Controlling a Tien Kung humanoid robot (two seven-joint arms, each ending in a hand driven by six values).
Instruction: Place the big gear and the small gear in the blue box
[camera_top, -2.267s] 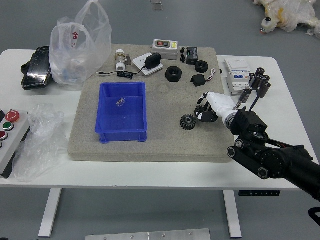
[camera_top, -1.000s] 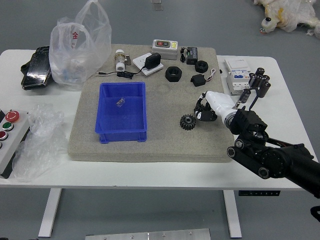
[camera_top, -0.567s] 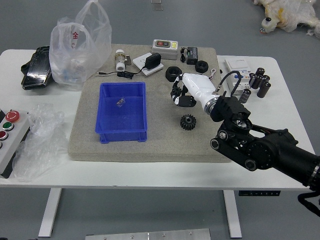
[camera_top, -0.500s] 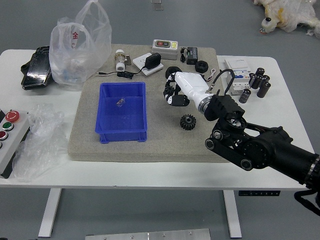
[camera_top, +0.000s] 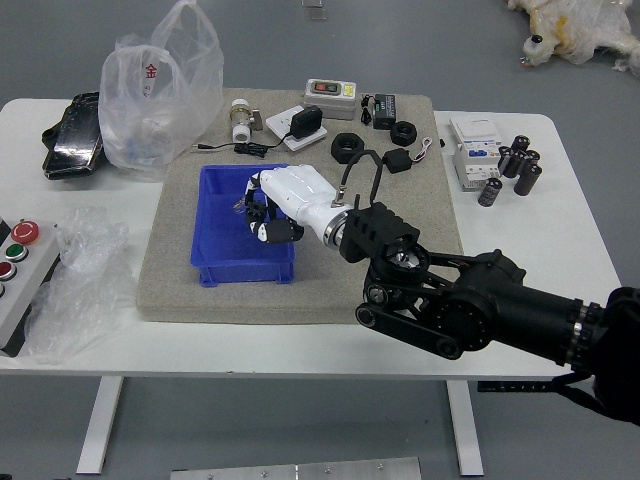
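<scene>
The blue box (camera_top: 215, 235) lies open on the mat, left of centre, with a small metallic piece at its bottom. My right hand (camera_top: 262, 213) is over the box's right half, its fingers curled around a dark gear (camera_top: 256, 214). Fingers hide most of that gear, so I cannot tell its size. The other black gear, on the mat in the earlier views, is now hidden behind my right wrist and forearm. My left hand is out of view.
Black rings (camera_top: 347, 148) and a black cube (camera_top: 396, 160) lie on the mat (camera_top: 160, 270) behind my arm. A charger (camera_top: 306, 122), a plastic bag (camera_top: 160, 90) and a control box (camera_top: 20, 265) stand farther off. Dark cylinders (camera_top: 528, 178) are at the right.
My right hand has lifted from the mat's right side and moved left over the blue box, carrying the dark gear. Its forearm now covers the other gear's spot.
</scene>
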